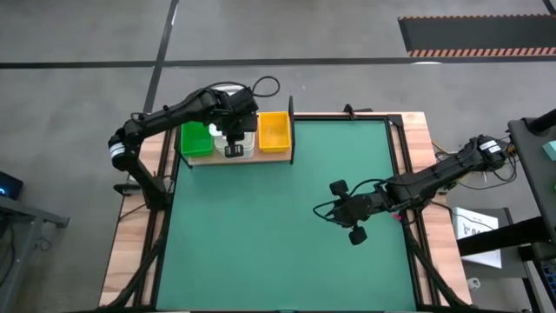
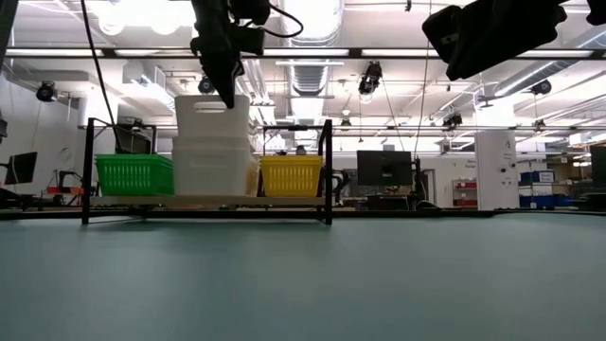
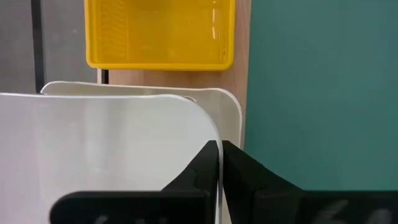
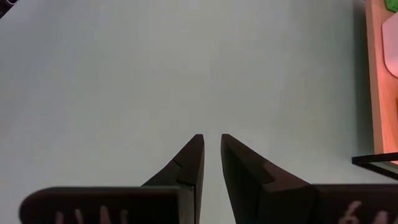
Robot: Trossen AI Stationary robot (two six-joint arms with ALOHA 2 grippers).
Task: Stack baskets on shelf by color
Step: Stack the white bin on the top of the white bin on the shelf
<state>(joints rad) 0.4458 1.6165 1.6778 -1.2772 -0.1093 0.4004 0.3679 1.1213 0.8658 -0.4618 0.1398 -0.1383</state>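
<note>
On the light-brown wooden shelf w/ thin black posts (image 2: pixel 208 201), at the far left edge of the green tabletop mat (image 1: pixel 278 217), sit a bright green perforated plastic basket (image 2: pixel 135 174), a white plastic basket stack (image 2: pixel 210 166) in the middle, and a yellow perforated plastic basket (image 2: pixel 291 175) on the other side of the white one. Left gripper (image 3: pixel 219 163) is over the middle of the shelf, jaws pinched on the rim of the top white basket (image 2: pixel 212 116); wrist view shows the thin wall clamped between both fingers. That top basket sits high on the stack, prob. not fully nested yet; low view shows its rim well above the ones beneath.

Step in hand, as I judge it: seating the last white basket. To do it well, keep the basket level, line its corners up w/ the white rim below (a second rim peeks out just beyond in the wrist view, so slight offset), lower straight, release only once it's settled. Avoid nudging the yellow basket next to it.

Right gripper (image 4: pixel 211 155) waits above bare mat, well apart from the shelf, jaws nearly closed w/ a narrow gap, holding nothing.
</note>
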